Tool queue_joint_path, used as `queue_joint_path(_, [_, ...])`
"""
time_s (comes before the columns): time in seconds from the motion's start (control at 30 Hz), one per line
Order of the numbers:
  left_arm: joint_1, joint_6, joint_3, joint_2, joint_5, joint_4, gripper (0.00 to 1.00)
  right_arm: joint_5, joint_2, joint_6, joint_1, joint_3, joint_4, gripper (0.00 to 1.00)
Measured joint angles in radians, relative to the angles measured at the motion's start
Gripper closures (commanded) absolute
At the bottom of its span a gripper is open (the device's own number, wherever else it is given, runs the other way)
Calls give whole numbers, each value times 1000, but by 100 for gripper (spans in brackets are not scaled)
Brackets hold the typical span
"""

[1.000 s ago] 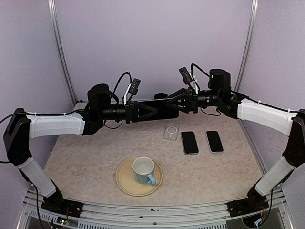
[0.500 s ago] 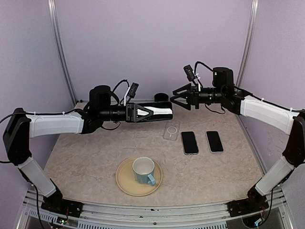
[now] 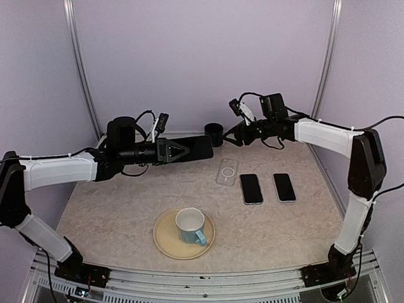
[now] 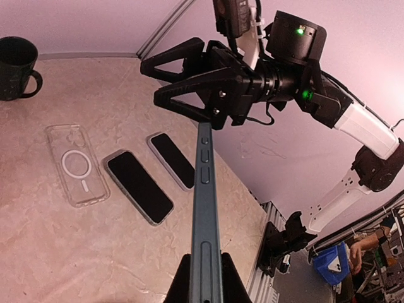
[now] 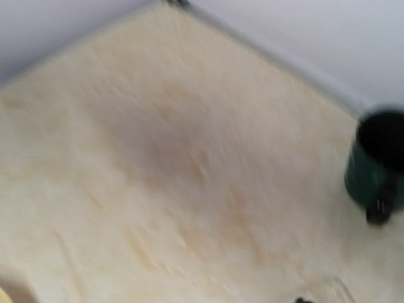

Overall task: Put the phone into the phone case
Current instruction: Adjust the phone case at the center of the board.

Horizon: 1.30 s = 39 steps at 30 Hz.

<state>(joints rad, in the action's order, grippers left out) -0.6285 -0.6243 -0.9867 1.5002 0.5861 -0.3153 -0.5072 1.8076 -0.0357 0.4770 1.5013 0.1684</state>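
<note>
Closest to us, the left gripper (image 4: 206, 278) is closed tight on 1 end of the phone (image 4: 205, 189) and holds it in the air, pointing straight out from the fingers. Below, the clear phone case (image 3: 227, 172) lies flat on the table (image 3: 113, 214), well apart from the phone, beside 2 dark phones (image 3: 251, 188). Further away, the right gripper (image 4: 153, 85) faces the phone's free end with its fingers spread and holds nothing.

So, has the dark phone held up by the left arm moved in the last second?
Yes. The dark slim phone has gone left in the top view: its free end reached above the clear plastic phone case before, and now stops left of it.
</note>
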Motion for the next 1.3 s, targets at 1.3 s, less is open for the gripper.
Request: queue_joint_path(1.3, [23, -34, 143, -132, -86, 110, 100, 51, 657, -229, -97, 600, 471, 53])
